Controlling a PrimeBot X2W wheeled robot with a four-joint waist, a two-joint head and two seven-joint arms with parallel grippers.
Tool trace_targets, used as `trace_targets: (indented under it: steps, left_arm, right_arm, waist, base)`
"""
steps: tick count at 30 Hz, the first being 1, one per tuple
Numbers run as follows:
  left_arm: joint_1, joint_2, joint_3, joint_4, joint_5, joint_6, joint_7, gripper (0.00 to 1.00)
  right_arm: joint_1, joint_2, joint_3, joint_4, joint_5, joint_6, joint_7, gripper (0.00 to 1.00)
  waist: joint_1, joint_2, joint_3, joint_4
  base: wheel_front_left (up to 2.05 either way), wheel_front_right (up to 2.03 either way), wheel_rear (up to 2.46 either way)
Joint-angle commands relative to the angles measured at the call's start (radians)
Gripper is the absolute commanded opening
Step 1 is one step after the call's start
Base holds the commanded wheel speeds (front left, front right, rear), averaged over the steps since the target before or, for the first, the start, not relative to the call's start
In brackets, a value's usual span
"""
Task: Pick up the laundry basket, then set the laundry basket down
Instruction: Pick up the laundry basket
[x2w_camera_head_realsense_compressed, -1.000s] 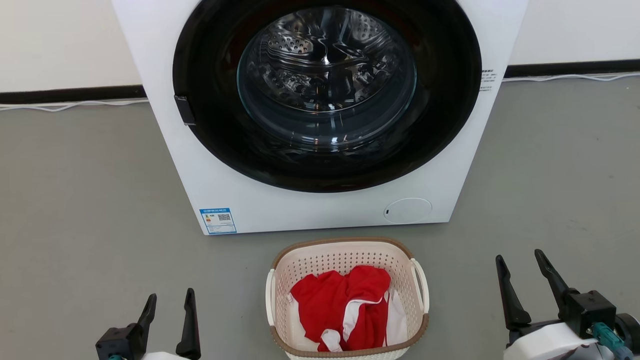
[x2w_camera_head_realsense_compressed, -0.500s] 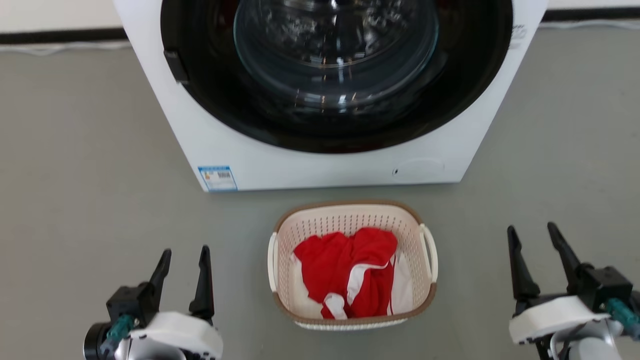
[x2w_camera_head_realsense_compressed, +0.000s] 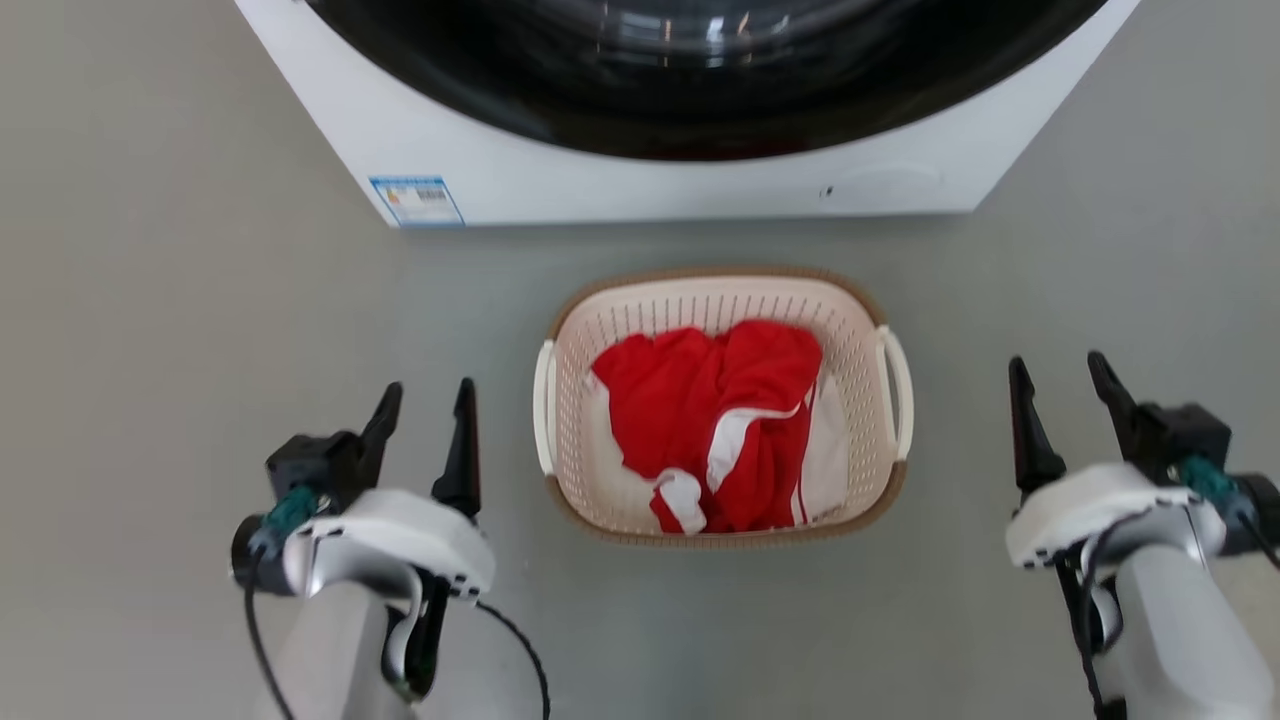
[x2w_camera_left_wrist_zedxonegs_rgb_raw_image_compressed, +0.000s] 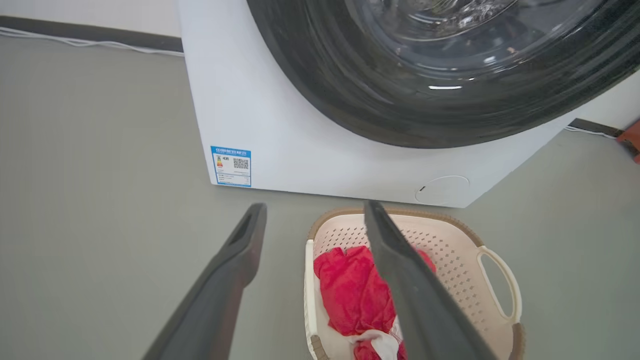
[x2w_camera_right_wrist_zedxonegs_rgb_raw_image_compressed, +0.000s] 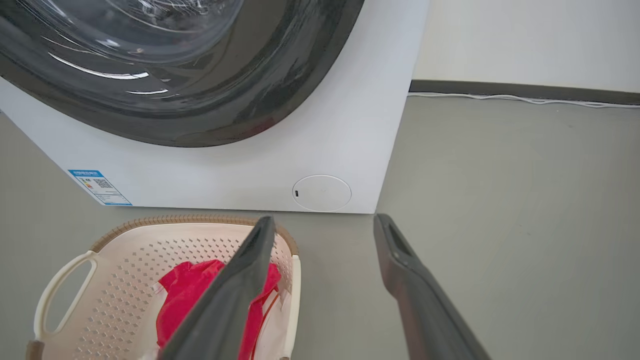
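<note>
Basket: our laundry basket (x2w_camera_head_realsense_compressed: 715, 305) sits on the floor, with the washing machine (x2w_camera_head_realsense_compressed: 600, 190) just behind it.
Grippers: our left gripper (x2w_camera_head_realsense_compressed: 430, 390) and right gripper (x2w_camera_head_realsense_compressed: 1057, 362) flank the basket, fingers spread, touching nothing.
Risk: if we grip unevenly, the basket tilts and the red garment (x2w_camera_head_realsense_compressed: 710, 420) spills.

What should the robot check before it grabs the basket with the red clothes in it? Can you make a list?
1. Left gripper open: ok, its fingers are apart.
2. Right gripper open: ok, its fingers are apart.
3. Laundry basket sits between the two grippers, with its handles on the sides facing them: ok.
4. Grippers touching the handles: not ok, bare floor lies between each gripper and the basket.
5. Red clothes all inside the rim: ok.
6. Basket apart from the washing machine: ok, floor shows between them.
</note>
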Motion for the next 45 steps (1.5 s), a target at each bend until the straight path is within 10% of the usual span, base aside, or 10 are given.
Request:
trace_targets:
  steps: [1, 15, 45]
  left_arm:
    - [-0.047, 0.014, 0.012, 0.010, -0.017, 0.001, -0.006, 1.00]
    - [-0.374, 0.014, -0.207, 0.419, -0.199, 0.030, -0.005, 1.00]
    - [-0.624, 0.014, -0.521, 0.569, -0.454, 0.085, -0.006, 1.00]
  right_arm:
    - [-0.039, -0.005, 0.020, 0.009, -0.013, 0.006, -0.001, 1.00]
    - [-0.280, -0.024, 0.032, 0.275, -0.073, 0.006, 0.013, 1.00]
    - [-0.458, -0.008, 0.048, 0.424, -0.111, 0.006, -0.014, 1.00]
  waist:
    - [0.0000, 0.0000, 0.059, 0.003]
    - [0.0000, 0.0000, 0.263, 0.018]
    - [-0.0001, 0.0000, 0.469, 0.027]
  base:
    - [0.00, 0.00, 0.00]
    - [0.00, 0.00, 0.00]
    - [0.00, 0.00, 0.00]
